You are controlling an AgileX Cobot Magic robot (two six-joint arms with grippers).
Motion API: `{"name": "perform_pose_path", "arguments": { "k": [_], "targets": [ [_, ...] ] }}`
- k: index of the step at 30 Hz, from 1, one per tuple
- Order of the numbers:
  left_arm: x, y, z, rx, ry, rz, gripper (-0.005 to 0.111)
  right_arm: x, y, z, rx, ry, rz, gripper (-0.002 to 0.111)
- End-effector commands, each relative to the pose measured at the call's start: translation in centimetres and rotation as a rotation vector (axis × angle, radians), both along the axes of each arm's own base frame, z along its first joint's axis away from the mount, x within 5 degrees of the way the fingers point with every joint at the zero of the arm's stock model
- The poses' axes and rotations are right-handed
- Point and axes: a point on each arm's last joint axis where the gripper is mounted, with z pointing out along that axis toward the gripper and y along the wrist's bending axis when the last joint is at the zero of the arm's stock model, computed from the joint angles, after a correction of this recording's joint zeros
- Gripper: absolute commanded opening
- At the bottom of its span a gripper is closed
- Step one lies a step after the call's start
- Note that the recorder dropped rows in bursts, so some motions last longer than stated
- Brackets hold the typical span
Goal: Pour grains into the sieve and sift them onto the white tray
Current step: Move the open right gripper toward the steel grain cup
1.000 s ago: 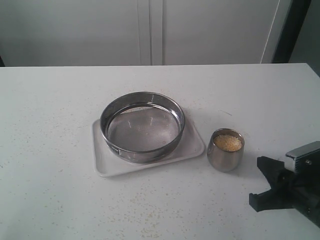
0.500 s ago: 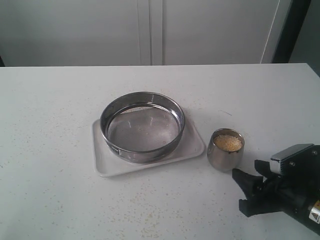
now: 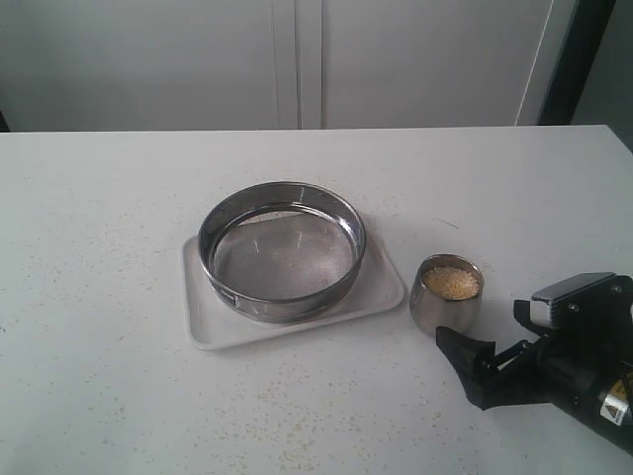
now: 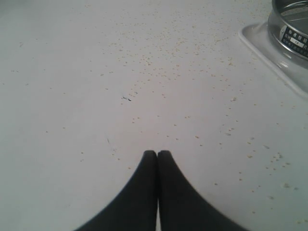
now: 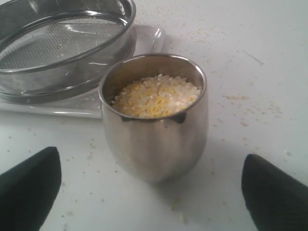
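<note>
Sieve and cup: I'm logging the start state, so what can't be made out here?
- Label on the sieve, left wrist view: cut off by the edge, blurred, unreadable.
- Depth of grains, right wrist view: hidden by the cup wall.
- Left gripper, exterior view: out of frame.

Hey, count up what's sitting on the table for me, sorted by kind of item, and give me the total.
Round steel sieve: 1
Flat white tray, under the sieve: 1
Small steel cup, filled with grains: 1
Total: 3
</note>
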Motion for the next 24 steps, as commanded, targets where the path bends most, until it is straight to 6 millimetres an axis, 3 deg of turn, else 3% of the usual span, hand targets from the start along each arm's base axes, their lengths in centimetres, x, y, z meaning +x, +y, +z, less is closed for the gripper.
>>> {"name": "perform_pose_path", "arguments": {
  "k": [1, 24],
  "targets": [
    [0.0, -0.1, -0.1, -0.011, -0.001, -0.007, 0.000, 0.8, 0.2, -0.4, 0.010, -0.002, 0.026, 0.094],
    [0.0, -0.1, -0.1, -0.011, -0.001, -0.007, 0.000, 6.6, 1.2, -3.7, 0.013, -0.016, 0.098, 0.094]
  ]
}}
